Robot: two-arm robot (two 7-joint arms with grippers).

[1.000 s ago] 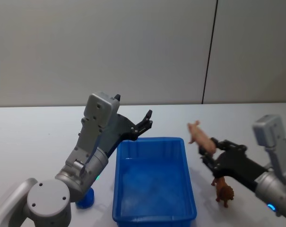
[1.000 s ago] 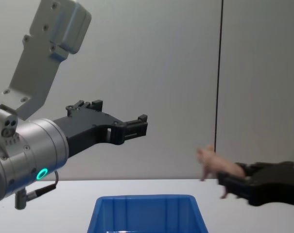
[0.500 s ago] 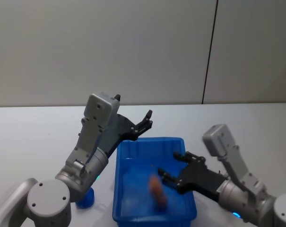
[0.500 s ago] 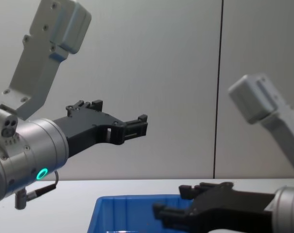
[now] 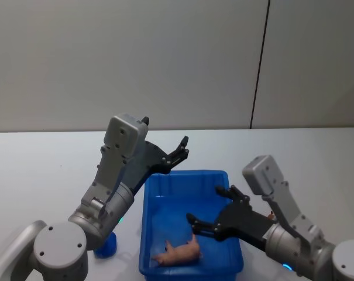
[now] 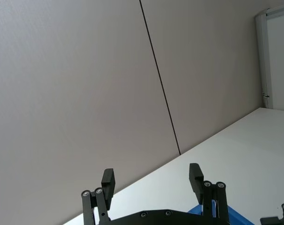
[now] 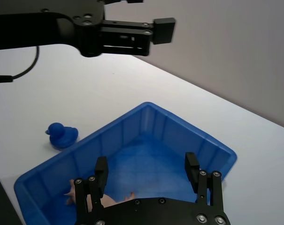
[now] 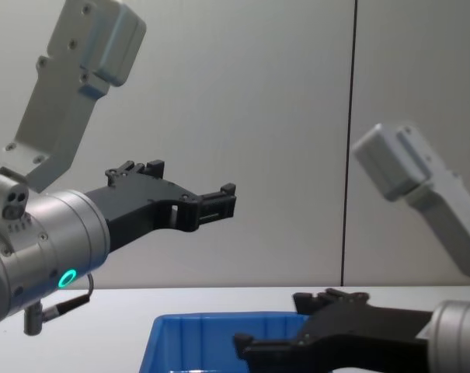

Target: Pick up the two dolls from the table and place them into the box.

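Note:
The pinkish-tan pig doll (image 5: 179, 253) lies on its side on the floor of the blue box (image 5: 147, 199), near the front wall; its legs peek out in the right wrist view (image 7: 72, 192). My right gripper (image 5: 207, 206) hovers open over the box's right half, holding nothing. A sliver of the brown doll (image 5: 271, 216) shows on the white table (image 5: 42, 170) behind my right arm; the rest is hidden. My left gripper (image 5: 178, 152) hangs open, raised above the box's far left corner.
A small blue duck (image 5: 105, 246) stands on the table left of the box, beside my left arm's base, also seen from the right wrist (image 7: 62, 136). A grey wall with a dark vertical seam stands behind the table.
My right gripper carried the pig doll from the right side to above the box and opened. The doll fell and now rests on the box floor. The left arm stayed still.

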